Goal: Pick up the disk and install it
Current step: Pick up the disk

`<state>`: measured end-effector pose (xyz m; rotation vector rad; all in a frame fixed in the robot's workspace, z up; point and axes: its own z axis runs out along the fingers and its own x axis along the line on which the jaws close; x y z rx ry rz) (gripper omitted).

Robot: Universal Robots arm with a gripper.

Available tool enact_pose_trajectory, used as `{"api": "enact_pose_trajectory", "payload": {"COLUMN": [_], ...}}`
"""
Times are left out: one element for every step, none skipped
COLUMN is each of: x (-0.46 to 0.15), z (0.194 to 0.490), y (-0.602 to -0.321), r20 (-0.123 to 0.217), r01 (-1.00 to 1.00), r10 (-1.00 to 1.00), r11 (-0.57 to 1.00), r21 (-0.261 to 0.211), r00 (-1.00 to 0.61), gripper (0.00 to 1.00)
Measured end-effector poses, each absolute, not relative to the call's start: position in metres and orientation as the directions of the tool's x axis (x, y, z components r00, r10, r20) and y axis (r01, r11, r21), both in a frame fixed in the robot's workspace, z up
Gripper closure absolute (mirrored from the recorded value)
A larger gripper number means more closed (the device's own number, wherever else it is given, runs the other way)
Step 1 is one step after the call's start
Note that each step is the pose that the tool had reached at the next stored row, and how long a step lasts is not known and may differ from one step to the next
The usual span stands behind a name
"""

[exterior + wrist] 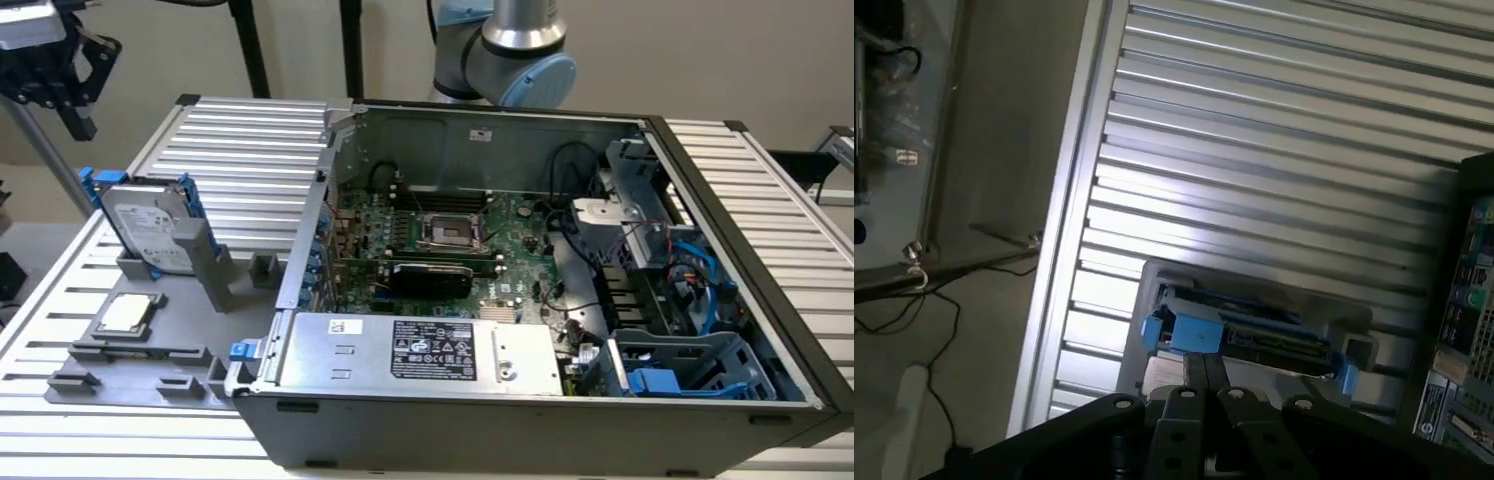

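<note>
On its grey plastic stand (200,262) we find the blue-framed silver-grey hard disk (144,222) unlifted; black fingers (1194,372) clenched empty above it; installation outstanding.

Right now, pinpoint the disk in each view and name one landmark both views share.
Exterior view: the disk stands upright in a grey holder at the exterior view's left, beside the open computer case.
Wrist view: the disk appears edge-on, blue carrier showing, just beyond the shut jaws.
Shared landmark: the ribbed metal table around the holder.
</note>
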<state>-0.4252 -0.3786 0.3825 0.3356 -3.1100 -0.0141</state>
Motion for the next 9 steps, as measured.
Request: {"api": "enact_pose_trajectory", "payload": {"x": [-0.4252, -0.4252, -0.4252, -0.4252, -0.4252, -0.4252, -0.4252, -0.4252, -0.4252], "z": [0.3825, 0.3825, 0.3825, 0.3825, 0.3824, 0.3824, 0.3824, 0.3824, 0.3824], "y": [-0.3786, -0.3786, -0.3786, -0.3786, -0.3786, -0.3786, -0.3786, -0.3786, -0.3786], "r20": [0.012, 0.012, 0.012, 0.012, 0.012, 0.012, 0.012, 0.012, 0.012], "r01": [-0.231, -0.249, -0.266, -0.284, -0.301, -0.318, -0.335, -0.354, -0.37], "r10": [-0.231, -0.249, -0.266, -0.284, -0.301, -0.318, -0.335, -0.354, -0.37], "r11": [0.973, 0.969, 0.964, 0.959, 0.954, 0.948, 0.942, 0.935, 0.929], "r21": [0.01, 0.01, 0.01, 0.01, 0.01, 0.01, 0.01, 0.01, 0.01], "r00": [-0.973, -0.968, -0.964, -0.959, -0.953, -0.948, -0.942, -0.935, -0.929], "gripper": [0.89, 0.89, 0.89, 0.89, 0.89, 0.89, 0.89, 0.89, 0.89]}}
